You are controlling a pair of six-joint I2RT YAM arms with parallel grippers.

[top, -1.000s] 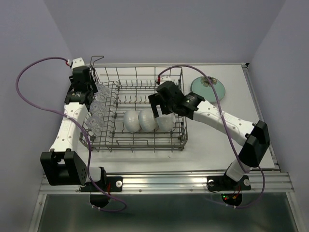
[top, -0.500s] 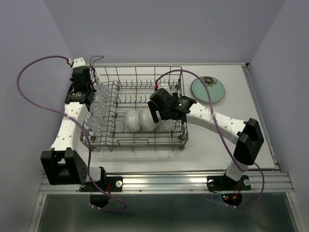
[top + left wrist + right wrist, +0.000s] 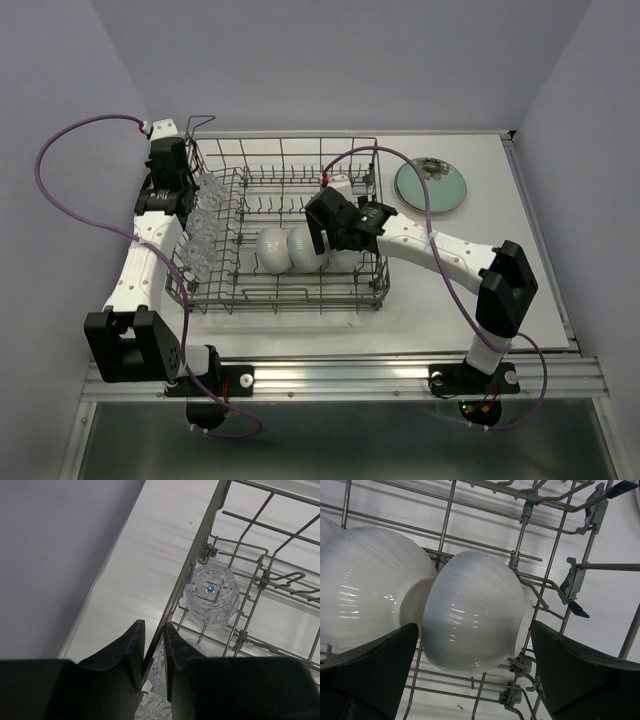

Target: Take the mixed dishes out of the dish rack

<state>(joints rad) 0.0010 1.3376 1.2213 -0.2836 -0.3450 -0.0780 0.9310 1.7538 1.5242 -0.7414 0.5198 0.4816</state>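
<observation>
Three white rounded bowls (image 3: 305, 248) are leaning in a row, each touching the next, in the near half of the large grey metal wire dish rack (image 3: 290, 292). The rack is sitting on the white surface (image 3: 300, 330) between the two arms. The right pincer (image 3: 474, 626) is hanging over the rightmost bowl of the row with its jaws spread wide. One dark finger (image 3: 370, 672) is standing on each side of that bowl, and neither is touching it in the right wrist view. The neighbouring bowl is pressing against the bowl's left flank there, and the rack's wires and clips are showing behind both. Several small clear textured glasses (image 3: 203, 228) are lining the rack's left side in a column. In the left wrist view one of them (image 3: 212, 594) is sitting just inside the rack's corner, and another is lying closer to the camera, partly hidden by the fingers. The left pincer (image 3: 152, 624) is sitting at the rack's left rim with its jaws drawn nearly together, pinching the rim wire between them. One finger is lying outside the rack and the other inside. A pale green round plate with a dark flower mark (image 3: 432, 185) near its far edge is lying flat on the surface, outside the rack and near its far right corner, well apart from both pincers.
</observation>
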